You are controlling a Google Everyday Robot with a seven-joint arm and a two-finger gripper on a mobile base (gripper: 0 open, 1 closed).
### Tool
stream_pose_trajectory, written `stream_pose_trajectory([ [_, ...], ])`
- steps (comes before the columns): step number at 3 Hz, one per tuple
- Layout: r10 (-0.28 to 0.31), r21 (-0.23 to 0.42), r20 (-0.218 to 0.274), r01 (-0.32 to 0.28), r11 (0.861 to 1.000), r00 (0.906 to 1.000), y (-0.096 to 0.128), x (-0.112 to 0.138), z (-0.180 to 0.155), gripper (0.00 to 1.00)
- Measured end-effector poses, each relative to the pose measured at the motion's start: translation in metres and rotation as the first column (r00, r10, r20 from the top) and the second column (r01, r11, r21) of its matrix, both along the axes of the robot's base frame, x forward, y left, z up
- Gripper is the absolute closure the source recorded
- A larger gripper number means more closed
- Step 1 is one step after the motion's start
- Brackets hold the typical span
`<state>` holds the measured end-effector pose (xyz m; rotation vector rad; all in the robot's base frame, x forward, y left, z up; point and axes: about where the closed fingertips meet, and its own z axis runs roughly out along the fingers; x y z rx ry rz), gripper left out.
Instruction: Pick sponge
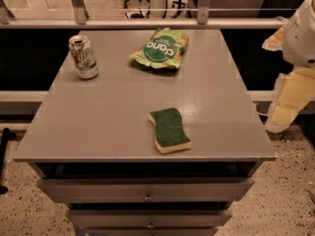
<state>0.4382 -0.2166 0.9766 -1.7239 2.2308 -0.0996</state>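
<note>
The sponge (170, 130) lies flat on the grey table top (108, 117), near the front edge and a little right of centre. Its dark green scouring side faces up over pale yellow foam, and its sides are wavy. My gripper (288, 104) hangs at the right edge of the view, beyond the table's right side and apart from the sponge. It holds nothing that I can see. The white arm (301, 33) rises above it.
A crinkled green snack bag with white lettering (160, 48) lies at the back centre. A green and white soda can (83, 57) stands upright at the back left. Drawers (147, 191) sit below the table's front edge. A railing (147, 21) runs behind.
</note>
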Motion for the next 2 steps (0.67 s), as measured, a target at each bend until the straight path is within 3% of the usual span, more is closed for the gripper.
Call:
stream_pose_trajectory([
  [1, 0.0, 0.0, 0.0, 0.0, 1.0, 1.0, 0.0, 0.0, 0.0, 0.0],
  [2, -0.039, 0.035, -0.018, 0.039, 0.999, 0.9991, 0.023, 0.008, -0.011, 0.0],
])
